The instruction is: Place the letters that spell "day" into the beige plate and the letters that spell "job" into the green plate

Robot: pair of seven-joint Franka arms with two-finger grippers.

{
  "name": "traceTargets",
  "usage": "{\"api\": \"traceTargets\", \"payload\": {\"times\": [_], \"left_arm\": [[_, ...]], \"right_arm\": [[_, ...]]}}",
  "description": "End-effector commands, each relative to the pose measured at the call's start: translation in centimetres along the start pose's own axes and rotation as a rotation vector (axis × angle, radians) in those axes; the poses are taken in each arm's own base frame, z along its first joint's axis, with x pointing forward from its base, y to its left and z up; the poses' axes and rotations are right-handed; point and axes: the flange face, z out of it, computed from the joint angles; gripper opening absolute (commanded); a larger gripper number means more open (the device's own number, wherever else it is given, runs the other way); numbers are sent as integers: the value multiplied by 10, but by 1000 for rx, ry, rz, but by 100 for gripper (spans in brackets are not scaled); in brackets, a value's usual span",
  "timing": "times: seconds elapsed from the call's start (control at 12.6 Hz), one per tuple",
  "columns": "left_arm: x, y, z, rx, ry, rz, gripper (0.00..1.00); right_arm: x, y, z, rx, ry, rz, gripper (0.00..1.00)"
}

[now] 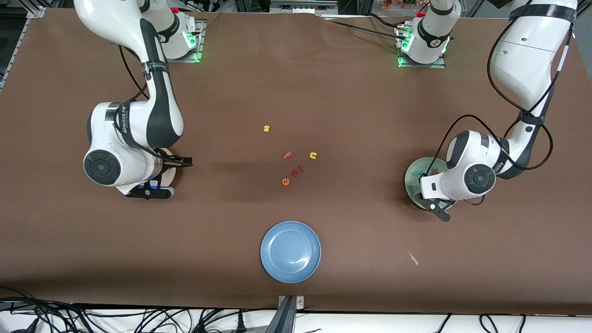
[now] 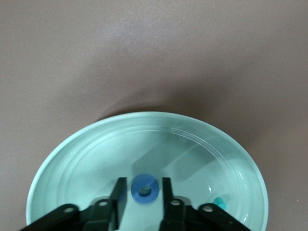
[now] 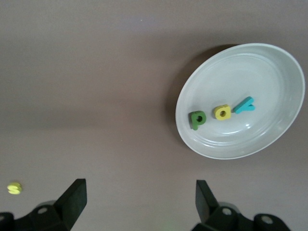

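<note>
Table (image 1: 351, 92): brown cover, slightly wrinkled.
Front edge: white strip, black cables (image 1: 55, 317).
Light: even, soft shadows; green glow at top.

Both arms (image 1: 134, 138) wear glossy white shells with black bands at the joints and round dark grey caps on the elbow housings. Small grey lettering runs along a black band on the right arm, above its elbow cap. Thin black cables loop outside each arm, strapped on with black ties. Green lights glow on both bases (image 1: 423, 46), each with a red button on top. A blue light shows under the right arm's wrist. The fingers (image 3: 72, 199) are matte black, flat and wedge-shaped, fixed by silver screws to black carriers.
</note>
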Motion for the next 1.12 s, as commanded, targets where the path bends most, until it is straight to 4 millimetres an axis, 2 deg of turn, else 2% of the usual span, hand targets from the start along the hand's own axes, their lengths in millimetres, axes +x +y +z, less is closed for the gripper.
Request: {"api": "traceTargets", "payload": {"times": [0.0, 0.08, 0.16, 0.32, 0.48, 0.64, 0.72, 0.88, 1.04], "left_arm": [[2, 6, -16, 30, 9, 34, 100], [6, 11, -31, 31, 27, 24, 100], [4, 14, -45, 30, 17, 18, 100], [1, 21, -91, 45, 0, -6, 100], [-2, 29, -132, 1, -4, -55, 100], [-12, 40, -169, -78, -20, -92, 100], [-19, 44, -191, -102, -17, -117, 100], [-31, 53, -229, -94, -24, -148, 100], [-46, 68, -270, -63, -10, -169, 100]], "right_arm": [[-24, 8, -31, -40, 34, -100, 100], [-33, 23, -43, -15, 62, -94, 100], [-46, 35, -63, 6, 118, -84, 100], [-72, 63, -105, 43, 187, -49, 100], [-98, 101, -142, 72, 244, 0, 100], [-125, 138, -160, 93, 216, 50, 100], [-140, 148, -167, 98, 197, 61, 100], [-162, 161, -181, 105, 171, 75, 100], [-172, 163, -195, 93, 188, 75, 100]]}}
